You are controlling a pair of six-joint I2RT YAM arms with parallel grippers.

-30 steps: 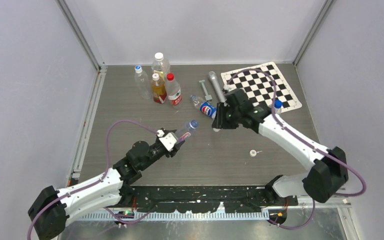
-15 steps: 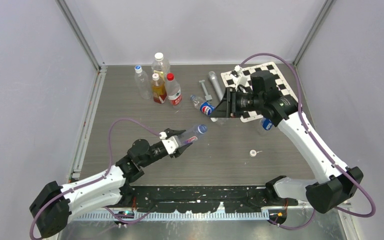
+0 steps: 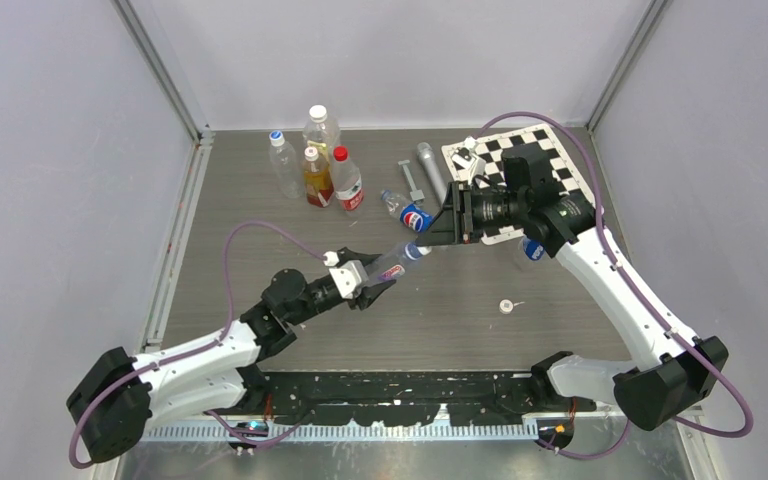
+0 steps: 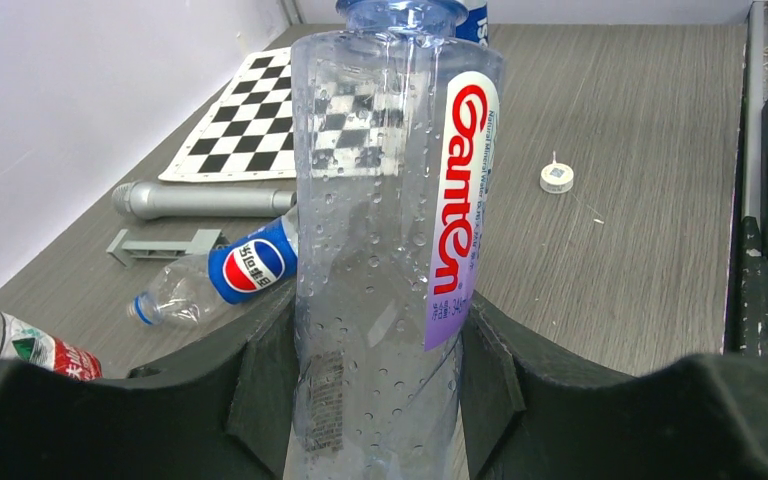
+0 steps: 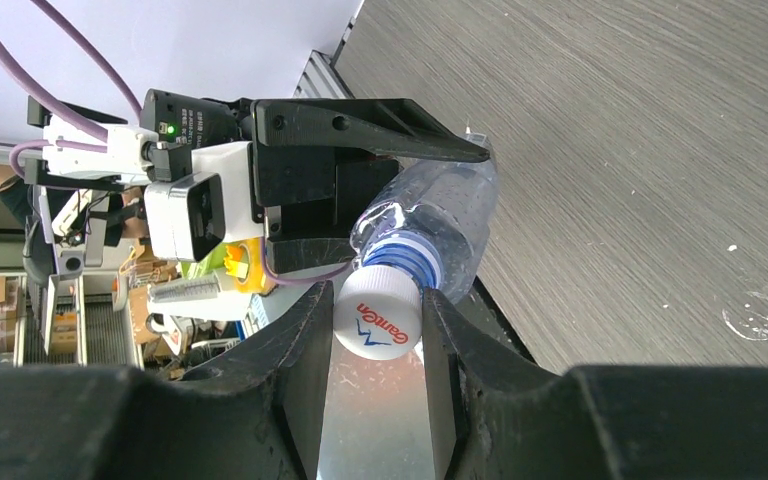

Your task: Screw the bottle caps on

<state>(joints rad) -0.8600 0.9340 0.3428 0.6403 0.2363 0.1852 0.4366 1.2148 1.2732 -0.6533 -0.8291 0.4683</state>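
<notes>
Clear plastic bottle (image 4: 390, 200), wall beaded with droplets, label reading "Ganten" in red, clamped between the jaws of the left gripper (image 4: 375, 305). Small white round cap (image 5: 373, 322), also marked "Ganten", pinched between the jaws of the right gripper (image 5: 375, 335), against the bottle's blue-ringed mouth. Left of the left jaws lies a Pepsi-labelled clear bottle (image 4: 225, 275); to their right, a small white tape measure.

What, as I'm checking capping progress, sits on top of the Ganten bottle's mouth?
A white Ganten cap, pinched by the right gripper, sits at the blue-ringed neck of the bottle. The cap covers the mouth, so thread engagement cannot be seen.
</notes>
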